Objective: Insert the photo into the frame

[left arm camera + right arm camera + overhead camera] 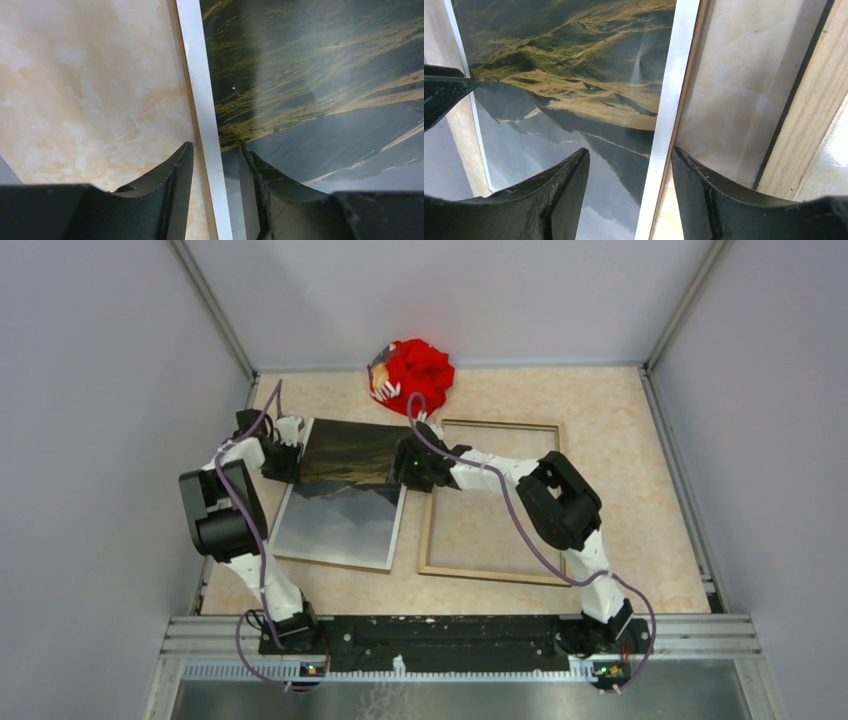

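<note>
- Two grippers flank the photo [345, 502] on a marbled table [640, 490], one at each long side, probably so they can lift it level together.
- The left gripper [212, 150] has its jaws partly apart, astride the photo's white left edge, and holds nothing.
- The right gripper [630, 155] has its jaws apart, astride the right edge, and is also empty.
- The photo lies picture-up just left of the frame [490, 574], which lies wood side up, apparently ready to receive it.
- A red cloth bundle [420, 370] sits at the far edge.
</note>
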`<action>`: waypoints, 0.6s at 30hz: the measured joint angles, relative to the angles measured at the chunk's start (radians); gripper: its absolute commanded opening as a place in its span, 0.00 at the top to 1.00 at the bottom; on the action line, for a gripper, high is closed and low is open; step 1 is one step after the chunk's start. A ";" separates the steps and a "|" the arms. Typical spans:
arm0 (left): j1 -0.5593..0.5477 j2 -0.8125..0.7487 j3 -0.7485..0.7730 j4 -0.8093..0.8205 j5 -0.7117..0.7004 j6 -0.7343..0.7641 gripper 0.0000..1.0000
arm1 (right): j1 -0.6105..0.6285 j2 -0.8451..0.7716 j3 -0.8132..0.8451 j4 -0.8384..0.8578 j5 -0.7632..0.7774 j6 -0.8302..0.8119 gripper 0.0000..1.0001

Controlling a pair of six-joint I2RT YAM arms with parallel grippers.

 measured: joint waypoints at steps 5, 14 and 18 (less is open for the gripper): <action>-0.005 -0.001 -0.007 0.013 0.003 -0.005 0.57 | -0.008 0.001 0.000 0.001 -0.024 0.009 0.39; -0.005 -0.006 -0.020 0.034 0.007 -0.005 0.65 | -0.014 0.001 0.000 0.006 -0.052 0.008 0.40; -0.005 -0.006 -0.022 0.043 0.001 -0.002 0.70 | -0.018 0.001 0.000 0.007 -0.069 0.009 0.40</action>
